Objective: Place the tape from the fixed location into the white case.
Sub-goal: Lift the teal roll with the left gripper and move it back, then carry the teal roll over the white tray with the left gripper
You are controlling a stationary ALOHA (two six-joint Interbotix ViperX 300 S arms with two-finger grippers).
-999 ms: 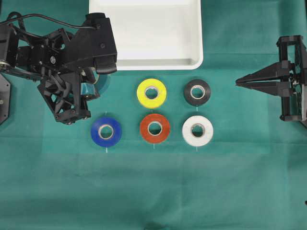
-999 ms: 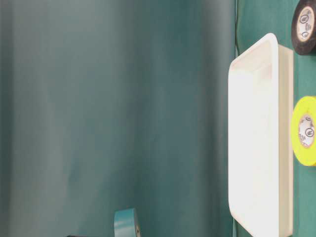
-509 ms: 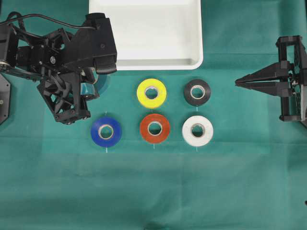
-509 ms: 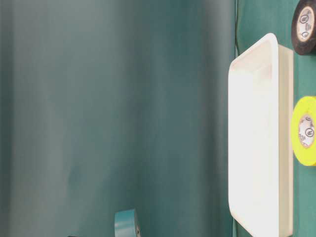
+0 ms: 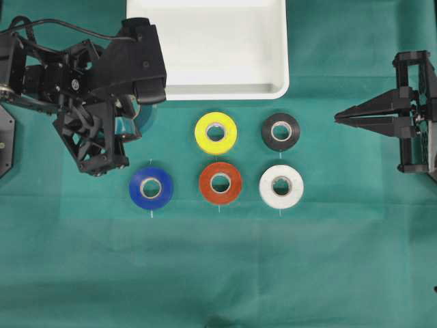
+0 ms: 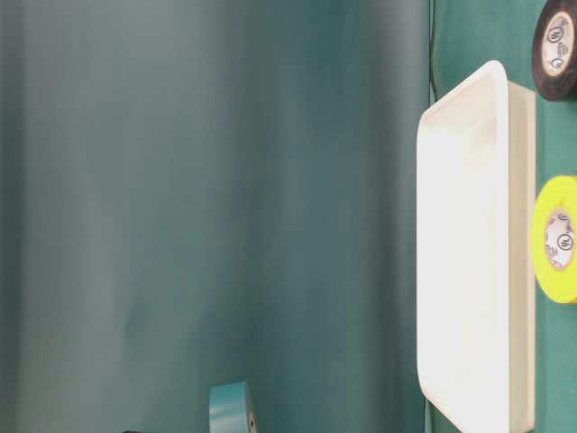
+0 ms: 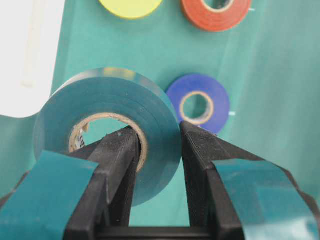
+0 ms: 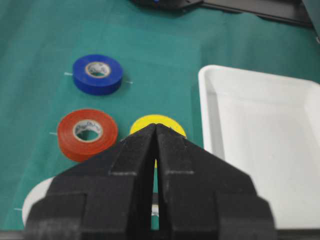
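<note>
Left gripper [image 7: 155, 145] pinches the teal tape [image 7: 107, 125] through its wall, one finger inside the core and one outside, roll lifted off the green cloth [image 5: 218, 273] just beside the lower-left corner of the white case [image 5: 273, 89], not in it. Right gripper [image 8: 155, 135] sits pressed together, holding nothing, at the right edge, well apart from the blue [image 5: 151, 188], red [image 5: 220, 182], yellow [image 5: 216, 132], black [image 5: 280, 131] and white rolls [image 5: 281, 186].

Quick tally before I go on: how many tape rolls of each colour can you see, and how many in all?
Teal tape, held in the left gripper: 1
Yellow roll: 1
Black roll: 1
Blue roll: 1
Red roll: 1
White roll: 1
Total: 6 rolls
</note>
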